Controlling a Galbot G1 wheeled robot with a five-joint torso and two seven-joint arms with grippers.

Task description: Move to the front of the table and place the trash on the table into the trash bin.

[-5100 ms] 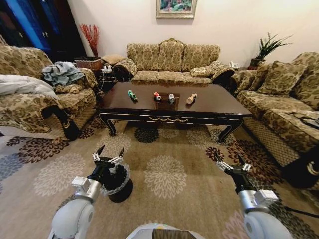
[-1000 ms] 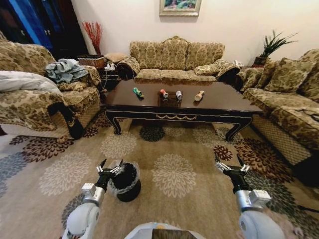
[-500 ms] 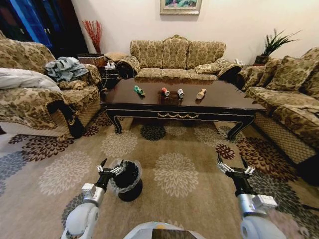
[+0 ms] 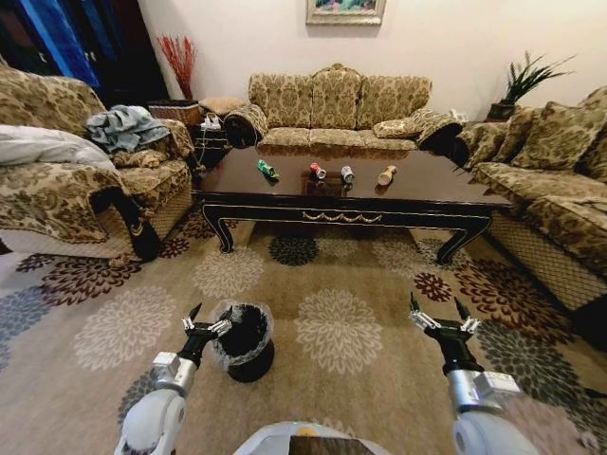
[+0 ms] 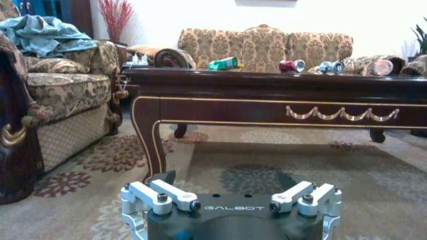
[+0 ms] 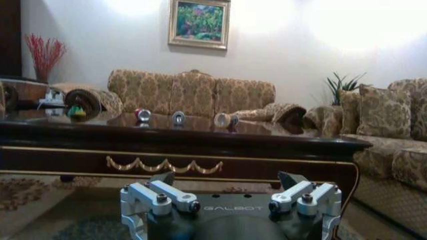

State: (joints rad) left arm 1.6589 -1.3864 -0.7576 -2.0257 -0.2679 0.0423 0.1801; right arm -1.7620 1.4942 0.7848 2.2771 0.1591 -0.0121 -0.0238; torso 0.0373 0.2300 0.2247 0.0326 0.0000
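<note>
In the head view, the table [image 4: 417, 194] stands well ahead on the carpet [image 4: 332, 284]; four pieces of trash lie in a row near the middle of its surface, running from the left edge toward the right edge: the green bottle [image 4: 266, 169], the red can [image 4: 317, 171], the silver-grey can [image 4: 347, 174], the tan bottle [image 4: 386, 175]; the trash bin [image 4: 244, 339] stands on the carpet well before the table's front edge, just beside the left gripper [image 4: 209, 318]; the left gripper hangs low with released jaws, holding nothing; the right gripper [image 4: 436, 314] hangs low at the other side, its jaws released too.

In the left wrist view, the left gripper [image 5: 230, 182] points toward the table's front edge [image 5: 267, 95]; the trash lies on top.

In the right wrist view, the right gripper [image 6: 228, 178] faces the table [image 6: 200, 137]; a sofa [image 6: 193, 95] stands behind.
</note>
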